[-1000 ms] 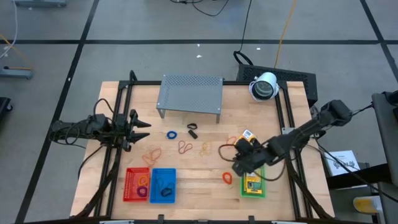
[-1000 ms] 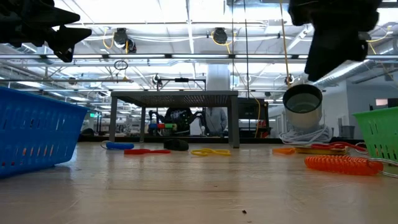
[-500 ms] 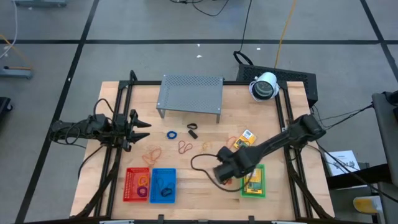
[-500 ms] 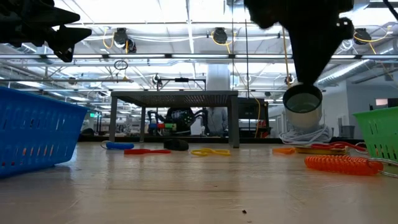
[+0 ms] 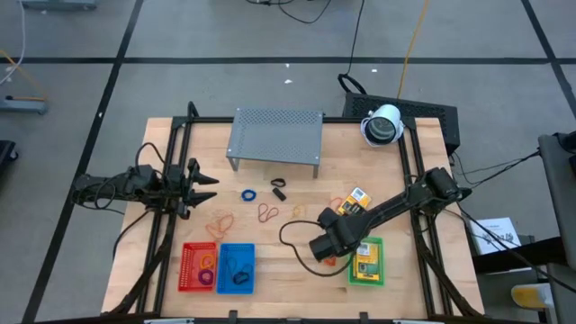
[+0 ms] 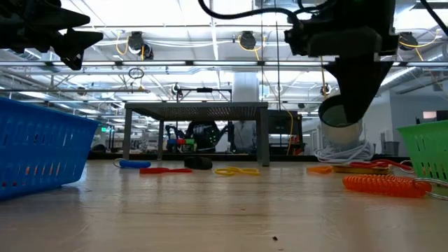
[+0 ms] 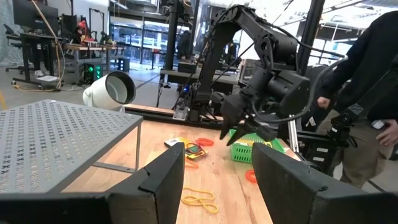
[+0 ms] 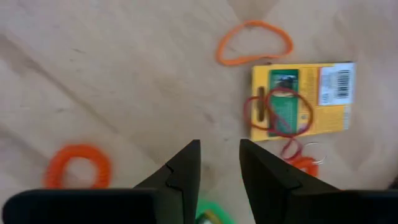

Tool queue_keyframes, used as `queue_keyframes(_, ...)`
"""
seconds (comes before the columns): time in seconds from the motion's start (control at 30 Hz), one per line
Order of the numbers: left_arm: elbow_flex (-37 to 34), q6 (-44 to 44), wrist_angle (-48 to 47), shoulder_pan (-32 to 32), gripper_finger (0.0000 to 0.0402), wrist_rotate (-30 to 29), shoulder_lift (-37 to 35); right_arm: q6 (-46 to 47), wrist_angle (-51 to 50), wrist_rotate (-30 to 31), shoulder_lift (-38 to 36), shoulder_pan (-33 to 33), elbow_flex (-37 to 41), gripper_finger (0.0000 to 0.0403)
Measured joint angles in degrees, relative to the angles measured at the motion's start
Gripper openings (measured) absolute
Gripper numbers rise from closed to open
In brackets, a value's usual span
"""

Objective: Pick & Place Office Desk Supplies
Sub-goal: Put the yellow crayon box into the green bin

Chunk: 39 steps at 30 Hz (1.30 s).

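My right gripper [image 8: 219, 167] hangs open over bare wood, fingers pointing down, just left of the green basket [image 5: 367, 262] and beside an orange coil ring [image 8: 78, 165]. Nothing is between its fingers. Ahead of it lie a yellow packet [image 8: 303, 98] flat on the table with a red rubber band [image 8: 278, 112] on top, and an orange rubber band [image 8: 254, 42]. More bands [image 5: 267, 212], a blue ring [image 5: 248, 193] and a black clip [image 5: 278, 188] lie mid-table. My left gripper [image 5: 205, 180] waits open and level at the left edge.
A grey perforated shelf [image 5: 275, 135] stands at the back, a white round lamp [image 5: 382, 124] at the back right. Red [image 5: 198, 267] and blue [image 5: 237, 267] baskets sit at the near left. A person [image 7: 373, 93] stands beyond the table's right side.
My right gripper has stayed just left of the green basket, has come down a little and has tipped from slanting to pointing nearly straight down. Nothing on the table has moved.
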<state>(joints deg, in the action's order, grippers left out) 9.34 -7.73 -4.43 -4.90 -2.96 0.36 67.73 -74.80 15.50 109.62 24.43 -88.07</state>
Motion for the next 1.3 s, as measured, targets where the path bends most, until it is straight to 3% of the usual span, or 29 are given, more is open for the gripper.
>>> queue_keyframes(0.1,0.0,0.0,0.0,0.0,0.0198,0.0,0.0,-1.98,0.33,2.4,0.02,0.02,1.6,0.0113)
queue_keyframes(0.53,0.0,0.0,-0.02,0.02,0.0198,0.0,0.0,-10.08,6.78,2.59,0.0,-1.38,8.09,0.012)
queue_keyframes(1.07,0.0,0.0,-0.01,0.01,0.0198,0.0,0.0,-13.64,12.53,2.81,0.0,-4.31,11.87,0.0125)
queue_keyframes(1.3,0.0,0.0,-0.02,0.0,0.0198,0.0,0.0,-14.79,12.76,5.62,0.0,-4.96,12.24,0.0126)
